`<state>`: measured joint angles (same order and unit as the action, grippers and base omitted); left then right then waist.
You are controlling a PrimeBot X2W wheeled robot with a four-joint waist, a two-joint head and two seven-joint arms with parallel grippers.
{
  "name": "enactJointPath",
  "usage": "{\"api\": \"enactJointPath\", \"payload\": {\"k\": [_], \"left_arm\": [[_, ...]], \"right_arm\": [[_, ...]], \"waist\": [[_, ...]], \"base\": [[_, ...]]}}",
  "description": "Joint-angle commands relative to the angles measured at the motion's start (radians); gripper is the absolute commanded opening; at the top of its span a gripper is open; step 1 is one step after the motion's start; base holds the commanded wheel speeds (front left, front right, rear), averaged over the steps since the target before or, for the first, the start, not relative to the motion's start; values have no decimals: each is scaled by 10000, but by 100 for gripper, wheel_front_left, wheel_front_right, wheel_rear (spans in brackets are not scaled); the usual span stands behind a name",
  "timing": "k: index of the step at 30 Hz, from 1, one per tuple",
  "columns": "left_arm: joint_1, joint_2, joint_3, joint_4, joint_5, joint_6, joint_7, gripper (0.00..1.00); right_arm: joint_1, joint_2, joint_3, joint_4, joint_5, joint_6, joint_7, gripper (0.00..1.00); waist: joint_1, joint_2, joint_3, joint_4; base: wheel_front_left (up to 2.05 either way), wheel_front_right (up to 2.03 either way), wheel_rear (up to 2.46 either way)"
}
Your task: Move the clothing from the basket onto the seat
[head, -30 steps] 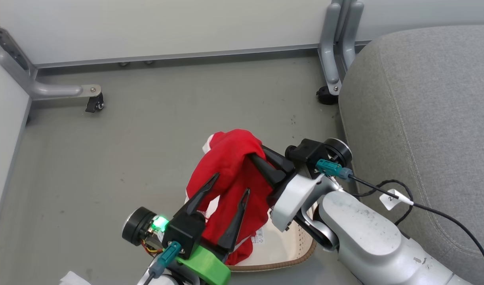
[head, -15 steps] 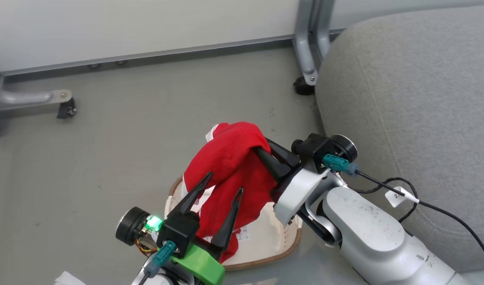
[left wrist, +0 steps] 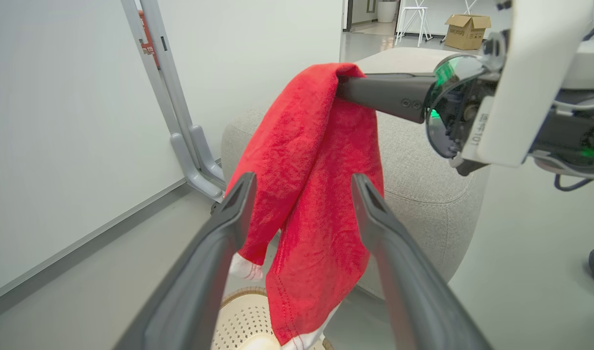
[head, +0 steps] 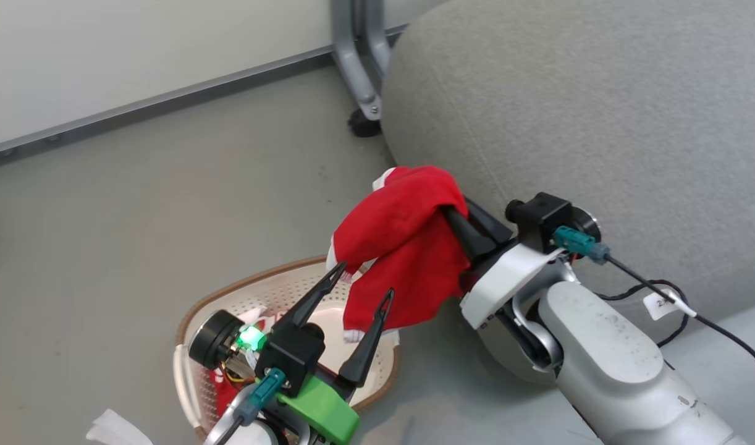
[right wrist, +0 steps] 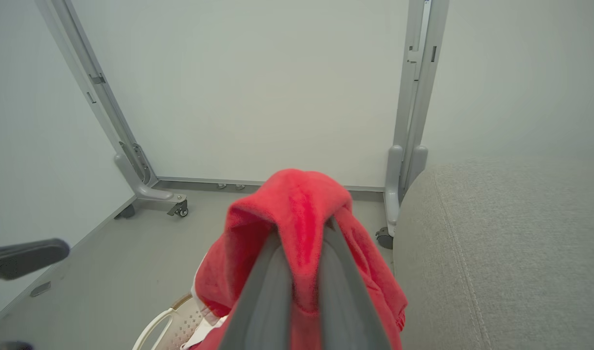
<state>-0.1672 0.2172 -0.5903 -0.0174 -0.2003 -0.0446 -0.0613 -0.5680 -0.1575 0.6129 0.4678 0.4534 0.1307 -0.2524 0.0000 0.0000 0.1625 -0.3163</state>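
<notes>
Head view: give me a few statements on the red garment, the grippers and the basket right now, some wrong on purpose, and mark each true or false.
1. The right gripper is shut on the red garment. True.
2. The red garment lies on the seat. False: it hangs from the right gripper, beside the seat.
3. The left gripper is open and holds nothing. True.
4. The basket stands on the seat. False: it stands on the floor.
</notes>
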Motion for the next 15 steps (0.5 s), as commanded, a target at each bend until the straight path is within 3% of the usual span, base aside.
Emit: {"api": "enactJointPath", "payload": {"k": [1, 10, 15], "left_arm": [[-217, 124, -28, -37, 0, -48, 60, 100], [-657, 237, -185, -265, 165, -166, 265, 100], [-1082, 355, -256, -542, 370, -189, 462, 100]], "right_arm": [[138, 17, -203, -22, -75, 1, -82, 0], [-166, -92, -1504, -71, -345, 1, -144, 0], [-1239, -585, -3073, 72, -254, -6, -135, 0]], "waist": [[0, 0, 459, -928], [0, 0, 1187, -1415], [0, 0, 1972, -1217]], "base": [[0, 0, 0], [0, 0, 0], [0, 0, 0]]}}
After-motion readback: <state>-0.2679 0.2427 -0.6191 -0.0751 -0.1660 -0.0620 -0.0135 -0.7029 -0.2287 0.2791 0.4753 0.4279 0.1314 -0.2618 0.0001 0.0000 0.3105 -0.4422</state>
